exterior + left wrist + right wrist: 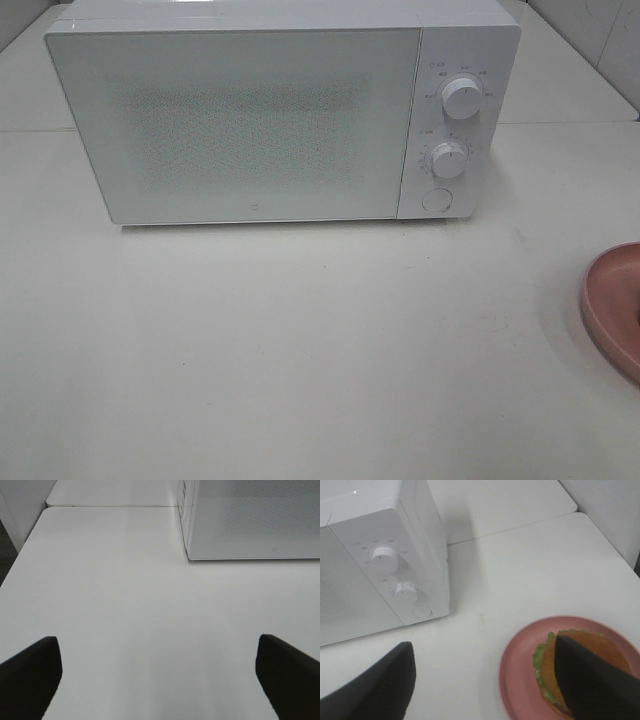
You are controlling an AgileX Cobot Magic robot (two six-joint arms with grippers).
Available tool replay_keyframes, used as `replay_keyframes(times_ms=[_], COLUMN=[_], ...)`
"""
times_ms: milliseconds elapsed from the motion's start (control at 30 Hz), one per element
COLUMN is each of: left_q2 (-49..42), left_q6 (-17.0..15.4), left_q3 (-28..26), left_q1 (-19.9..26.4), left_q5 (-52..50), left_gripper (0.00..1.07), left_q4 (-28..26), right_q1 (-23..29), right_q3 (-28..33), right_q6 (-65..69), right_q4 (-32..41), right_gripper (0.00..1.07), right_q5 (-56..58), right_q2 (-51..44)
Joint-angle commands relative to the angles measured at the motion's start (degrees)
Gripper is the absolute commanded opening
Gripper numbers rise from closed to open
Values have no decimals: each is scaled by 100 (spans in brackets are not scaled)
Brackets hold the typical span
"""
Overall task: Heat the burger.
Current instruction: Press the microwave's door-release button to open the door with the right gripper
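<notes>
Right gripper (482,645) has its jaws spread wide and holds nothing: one finger hangs over the bare desk (300,350) in front of the microwave oven (250,120), and the other covers part of the burger (605,647) in the wrist view. Whether that finger touches the bun cannot be told. The burger lies on a round pink plate (520,680), its golden-brown bun edged with ruffled green lettuce. The plate stands on the desk in front of the microwave oven, out past its control-panel side, well apart from it. The oven's door is shut; two round knobs, an upper knob (462,97) and a lower knob (449,159), sit above a round button (436,200). Left gripper (156,640) is also spread wide and empty, over bare desk in front of the oven's door side.
</notes>
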Motion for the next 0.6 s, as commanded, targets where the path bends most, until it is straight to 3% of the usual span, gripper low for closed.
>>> replay_keyframes(times_ms=[33, 600], left_q2=[-149, -149], left_q6=[-46, -46], left_q3=[0, 0], left_q1=[23, 23], left_q5=[-69, -69], left_gripper=[101, 101], left_q4=[-23, -23], right_q1=[6, 6], right_q3=[40, 40], right_q6=[80, 80], right_q4=[0, -40], right_gripper=[76, 76], right_q5=[-476, -1558], right_q2=[378, 1879])
